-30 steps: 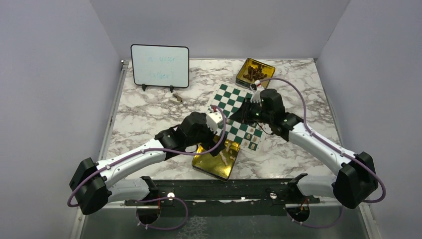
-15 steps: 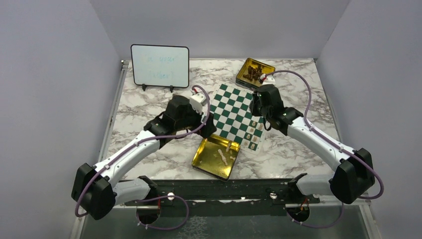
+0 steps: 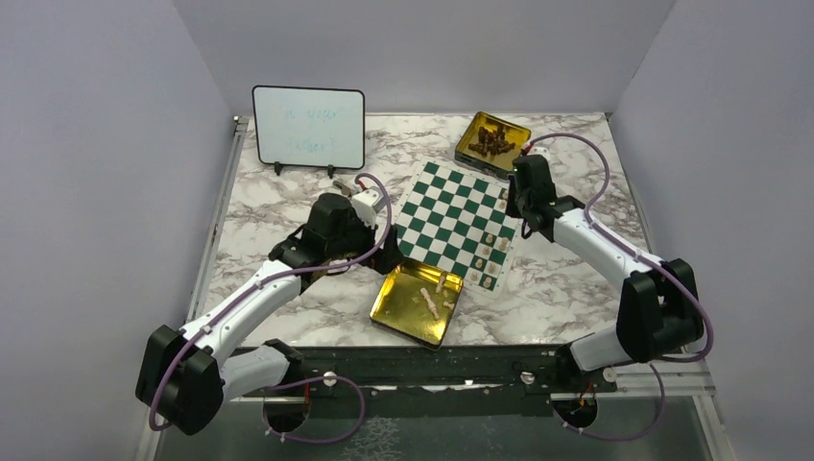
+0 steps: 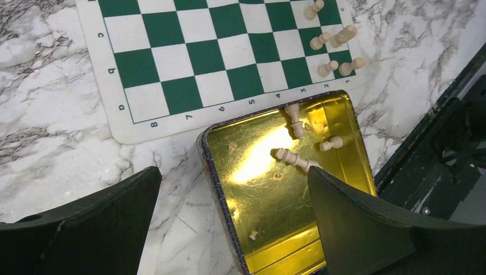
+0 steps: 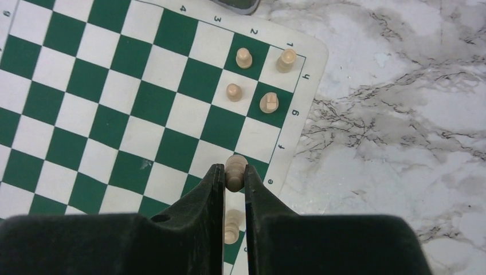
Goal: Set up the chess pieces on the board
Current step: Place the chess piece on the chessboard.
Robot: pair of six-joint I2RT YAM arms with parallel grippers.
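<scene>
The green and white board (image 3: 443, 213) lies mid-table and also shows in the right wrist view (image 5: 103, 86). Several cream pieces (image 3: 491, 255) stand along its near-right edge; the right wrist view shows some upright (image 5: 244, 57). My right gripper (image 5: 234, 172) is shut on a cream piece (image 5: 235, 162), held over the board's right edge; in the top view this gripper (image 3: 507, 200) is at the board's far right. My left gripper (image 4: 234, 177) is open and empty above the left rim of a gold tin (image 4: 258, 206) that holds four cream pieces (image 4: 292, 157).
A second gold tin (image 3: 491, 141) with dark pieces sits behind the board. A black-framed whiteboard (image 3: 309, 127) stands at the back left. A small pale object (image 3: 338, 184) lies on the marble near it. The black arm rail (image 3: 422, 370) runs along the near edge.
My left arm has pulled back left and away from the near gold tin. My right gripper has moved from the board's middle to its far right edge.
</scene>
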